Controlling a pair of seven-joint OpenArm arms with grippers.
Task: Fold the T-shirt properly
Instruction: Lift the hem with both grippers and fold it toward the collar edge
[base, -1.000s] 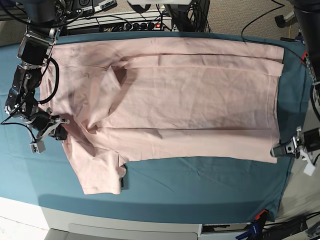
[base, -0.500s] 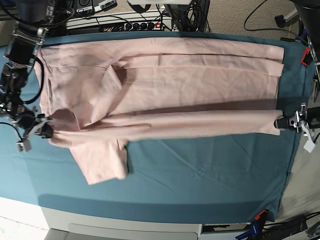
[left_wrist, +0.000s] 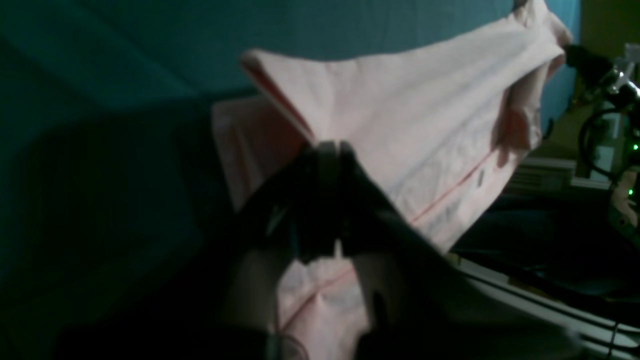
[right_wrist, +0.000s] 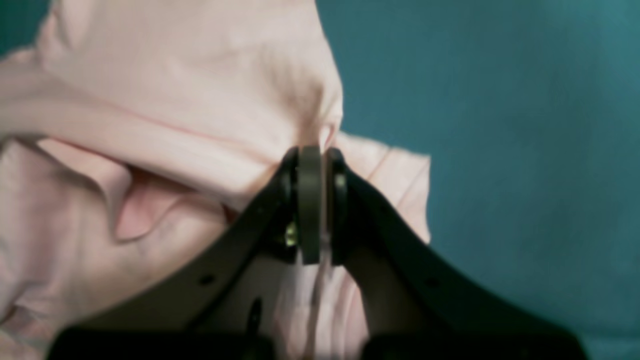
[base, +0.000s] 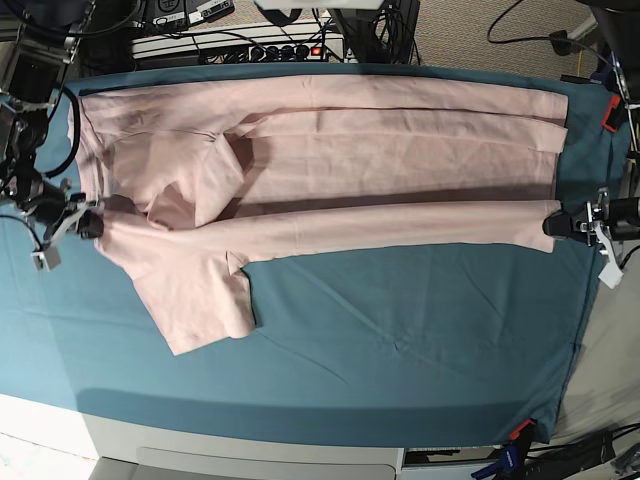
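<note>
— Where do we find the T-shirt (base: 330, 170)?

— It lies stretched across the back half of the worktop (base: 400, 360), on the teal cloth, plain pink side up. Its near long edge is lifted into a taut band running from one side of the base view to the other, and one short sleeve (base: 200, 295) hangs down from that band onto the cloth, towards the front.

— And our left end effector (base: 553, 224)?

— On the right of the base view, at the hem corner. Its wrist camera shows the dark jaws pressed together with pink fabric (left_wrist: 400, 130) bunched between them, so we call it clamped on the T-shirt. That view is dim, so we cannot say how many layers it pinches.

— The right end effector (base: 92, 222)?

— On the left of the base view, at the shoulder end of the same band. From its wrist camera we see the two jaws (right_wrist: 315, 200) drawn narrow around a fold of the T-shirt, with the cloth draping away on both sides and teal beyond.

— What else do we see?

— Cables and a power strip (base: 250, 45) sit behind the worktop's far edge, well apart from the T-shirt.
</note>
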